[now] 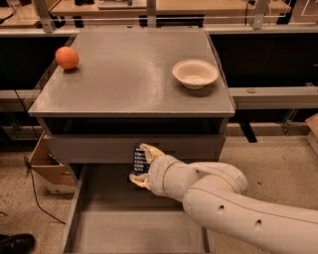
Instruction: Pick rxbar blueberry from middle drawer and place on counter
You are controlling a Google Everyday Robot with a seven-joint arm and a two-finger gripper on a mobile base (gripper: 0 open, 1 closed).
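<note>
Rxbar blueberry point(139, 159) is pinched between the two pale fingers point(150, 150) of the gripper point(142, 166). The dark wrapper is held roughly upright, and its pale lettering is turned toward the camera. The bar is held above the floor of the middle drawer point(114, 223), which is pulled out at the foot of the cabinet. It is seen against the plain front panel of the closed drawer point(89, 148) above. The gripper is placed over the back part of the open tray, just in front of that panel, and the white arm point(238, 208) is reached in from the lower right.

On the counter point(129, 79) an orange point(66, 57) is set near the left edge and a pale bowl point(195, 73) toward the right side; the two are well apart. A cardboard box point(47, 168) is seen on the floor to the left of the cabinet, and a dark shoe point(15, 243) is caught at the lower left corner. Pale wooden tabletops point(198, 7) are seen behind the cabinet.
</note>
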